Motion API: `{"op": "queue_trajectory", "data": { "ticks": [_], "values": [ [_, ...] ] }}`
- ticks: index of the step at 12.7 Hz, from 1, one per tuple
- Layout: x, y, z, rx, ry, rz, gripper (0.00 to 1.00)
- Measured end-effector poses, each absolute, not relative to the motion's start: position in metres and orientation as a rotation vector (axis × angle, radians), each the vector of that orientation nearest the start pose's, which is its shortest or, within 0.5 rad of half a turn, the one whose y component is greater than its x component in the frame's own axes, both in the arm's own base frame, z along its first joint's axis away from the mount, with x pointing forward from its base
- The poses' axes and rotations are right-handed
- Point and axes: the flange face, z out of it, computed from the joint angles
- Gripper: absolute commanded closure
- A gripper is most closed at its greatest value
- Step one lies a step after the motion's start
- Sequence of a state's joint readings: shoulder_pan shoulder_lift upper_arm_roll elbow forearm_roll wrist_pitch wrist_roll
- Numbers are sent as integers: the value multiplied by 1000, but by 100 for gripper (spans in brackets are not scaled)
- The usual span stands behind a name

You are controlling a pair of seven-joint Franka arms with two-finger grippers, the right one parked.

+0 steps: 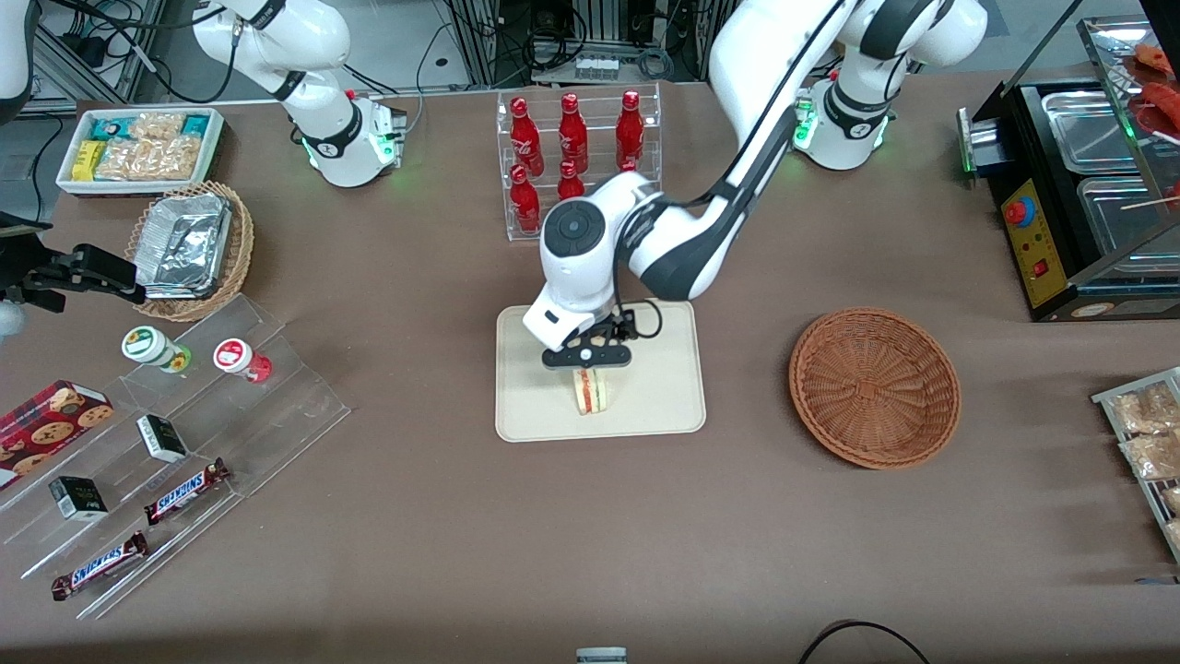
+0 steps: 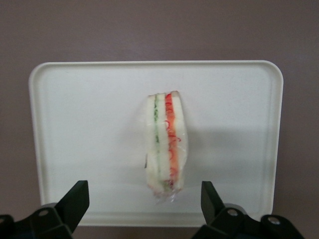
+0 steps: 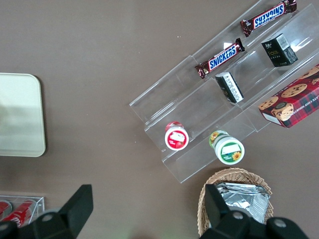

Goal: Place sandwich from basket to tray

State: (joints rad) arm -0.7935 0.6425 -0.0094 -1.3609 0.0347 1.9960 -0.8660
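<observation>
Cream-beige rectangular tray (image 1: 664,397) carries the wrapped triangular sandwich (image 1: 591,391), standing on edge near its middle. My gripper (image 2: 144,206) hovers above, fingers (image 2: 75,200) spread, released. Reddish-brown wicker basket (image 1: 874,385) sits apart.

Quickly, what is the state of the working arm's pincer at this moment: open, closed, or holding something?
Left pincer: open, holding nothing, above the wrapped triangular sandwich that rests on the cream rectangular tray.

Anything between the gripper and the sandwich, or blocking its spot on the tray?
Nothing visible. The sandwich already stands on the tray, away from the rim. The gripper hangs directly above it, jaws open and clear of the wrap. The basket is empty.
</observation>
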Motion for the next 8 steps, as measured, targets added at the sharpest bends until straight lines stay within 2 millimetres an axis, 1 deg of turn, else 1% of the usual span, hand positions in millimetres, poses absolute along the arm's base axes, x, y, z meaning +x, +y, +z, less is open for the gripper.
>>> {"op": "queue_trajectory", "data": {
  "ticks": [2, 4, 6, 8],
  "values": [
    [518, -495, 382, -3107, -144, -22, 1],
    [530, -464, 412, -3082, -238, 2, 1],
    [544, -427, 441, -3066, -328, 13, 1],
    [553, -384, 459, -3055, -417, 16, 1]
  ]
}}
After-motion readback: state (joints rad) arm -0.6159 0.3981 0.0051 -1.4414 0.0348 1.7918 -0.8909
